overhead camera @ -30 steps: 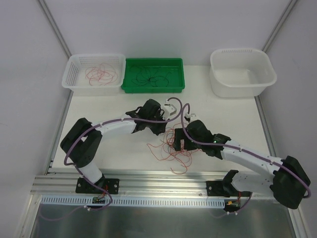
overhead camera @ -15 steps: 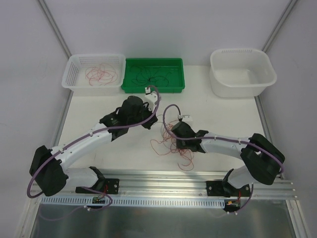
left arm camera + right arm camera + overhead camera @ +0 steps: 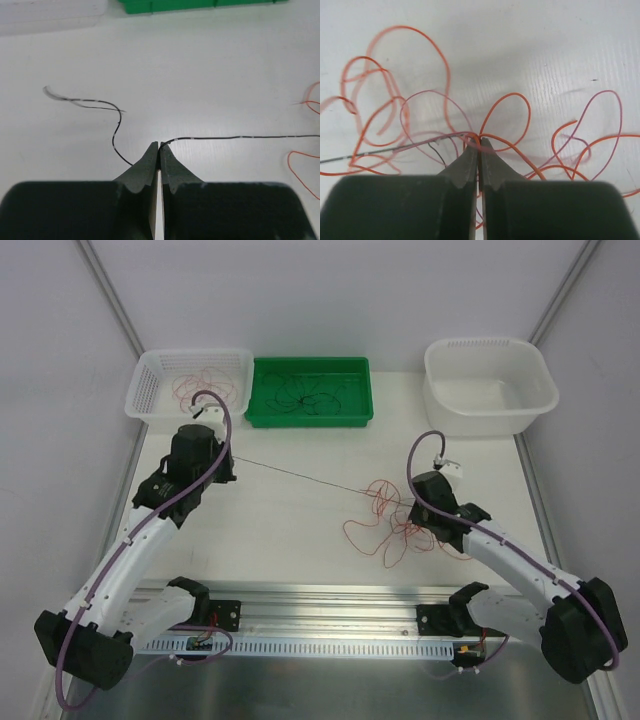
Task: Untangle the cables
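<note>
A tangle of orange and pinkish cables (image 3: 390, 525) lies on the white table, right of centre. My right gripper (image 3: 479, 141) is shut on orange and pink strands at the tangle's right side, by the arm's wrist (image 3: 437, 502). A thin black cable (image 3: 300, 475) runs taut from the tangle leftward to my left gripper (image 3: 160, 146), which is shut on it. In the left wrist view the black cable (image 3: 240, 137) stretches right, and its loose end (image 3: 85, 102) curls left in the air.
At the back stand a white mesh basket (image 3: 150, 405) with reddish wires, a green tray (image 3: 360, 410) with dark wires, and a white tub (image 3: 490, 410). A metal rail (image 3: 320, 605) runs along the near edge.
Both arms swung apart: the left gripper pulled the black cable to the back left, drawing it taut. The right gripper shut on the tangle and dragged it right.
</note>
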Robot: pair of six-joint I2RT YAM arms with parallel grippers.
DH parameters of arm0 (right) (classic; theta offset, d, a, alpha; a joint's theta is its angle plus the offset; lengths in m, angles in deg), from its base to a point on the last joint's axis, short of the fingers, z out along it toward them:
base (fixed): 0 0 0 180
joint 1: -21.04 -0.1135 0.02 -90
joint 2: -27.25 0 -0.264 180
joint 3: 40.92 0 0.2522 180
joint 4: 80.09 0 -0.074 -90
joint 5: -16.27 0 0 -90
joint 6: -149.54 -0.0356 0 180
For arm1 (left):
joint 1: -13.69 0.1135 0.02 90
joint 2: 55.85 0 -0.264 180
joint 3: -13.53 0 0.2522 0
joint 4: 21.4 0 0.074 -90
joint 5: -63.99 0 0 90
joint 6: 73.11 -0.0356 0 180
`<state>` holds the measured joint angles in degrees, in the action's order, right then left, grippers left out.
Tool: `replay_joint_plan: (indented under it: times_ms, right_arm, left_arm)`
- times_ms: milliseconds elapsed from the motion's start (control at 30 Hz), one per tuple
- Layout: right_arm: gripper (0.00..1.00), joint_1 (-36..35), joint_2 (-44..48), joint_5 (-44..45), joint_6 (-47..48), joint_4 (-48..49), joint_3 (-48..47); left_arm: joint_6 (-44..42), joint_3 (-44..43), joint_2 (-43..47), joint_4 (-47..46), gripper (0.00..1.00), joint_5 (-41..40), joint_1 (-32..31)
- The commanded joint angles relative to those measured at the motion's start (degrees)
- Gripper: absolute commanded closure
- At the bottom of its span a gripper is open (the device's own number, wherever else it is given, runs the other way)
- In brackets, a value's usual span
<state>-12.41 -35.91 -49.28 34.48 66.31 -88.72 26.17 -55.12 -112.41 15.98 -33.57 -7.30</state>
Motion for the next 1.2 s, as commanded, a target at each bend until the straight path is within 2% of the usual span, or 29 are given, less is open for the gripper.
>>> replay_joint_plan:
  times_ms: [0,100,167,267,300,400,500,600,833,967,1167]
  right_arm:
    - [0.98,3.9,5.4,-0.6,1.5,-6.3,-1.9]
    - [0.96,5.9,9.3,-2.2,2.3,-8.1,-3.0]
    - [0.93,6.4,11.0,-2.8,3.3,-8.6,-4.2]
    - [0.78,6.5,11.3,-4.6,5.3,-9.4,-5.6]
    - [0.66,6.5,11.2,-4.9,5.6,-9.4,-5.7]
    - [0.39,6.5,11.0,-7.7,8.1,-9.5,-6.4]
    - [0.3,4.7,10.8,-10.1,10.7,-10.9,-9.0]
    - [0.23,0.7,10.6,-9.9,12.7,-11.5,-12.0]
    - [0.2,-10.3,3.0,-13.8,14.4,-7.5,-18.1]
    - [0.21,-16.4,-8.4,-13.8,13.5,-5.1,-21.4]
    - [0.28,-19.2,-22.5,-12.5,12.5,-2.8,-25.9]
  left_arm:
    - [0.3,-2.6,3.1,6.6,1.0,-9.3,4.0]
    - [-1.4,-3.8,4.3,9.0,1.0,-13.7,7.8]
    - [-2.0,-4.4,4.8,9.5,1.0,-13.7,9.7]
    - [-1.4,-5.5,5.8,9.5,1.0,-9.2,11.0]
    - [-1.2,-5.7,5.8,9.5,1.0,-8.4,10.9]
    - [-0.6,-6.6,6.4,9.3,1.0,-3.3,10.9]
    - [0.1,-7.4,7.1,9.4,1.0,4.9,10.9]
    - [0.2,-7.6,8.1,9.5,1.0,7.5,10.8]
    - [0.0,-7.2,10.9,9.8,1.0,11.3,10.8]
    - [0.1,-7.9,12.0,10.2,1.0,11.2,10.9]
    - [-0.1,-8.5,12.7,10.8,1.0,11.4,10.9]
